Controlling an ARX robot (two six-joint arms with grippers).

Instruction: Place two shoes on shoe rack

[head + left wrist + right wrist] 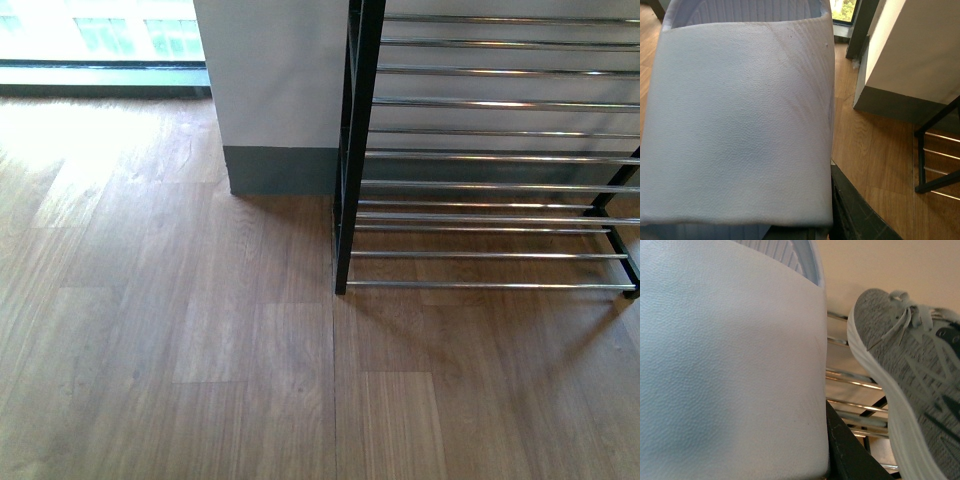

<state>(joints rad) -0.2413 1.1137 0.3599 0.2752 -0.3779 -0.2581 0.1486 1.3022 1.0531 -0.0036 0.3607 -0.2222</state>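
Wood floor (200, 350), slide (740, 125) clamped in left gripper (840, 216)

The floor (200, 340) is brown wood-look planks with visible seams. A white wall pillar (280, 70) stands on it, edged at its foot by a dark grey skirting board (280, 170). Behind and to the left, a dark-framed window (100, 35) lets in bright daylight that washes out the nearest boards.
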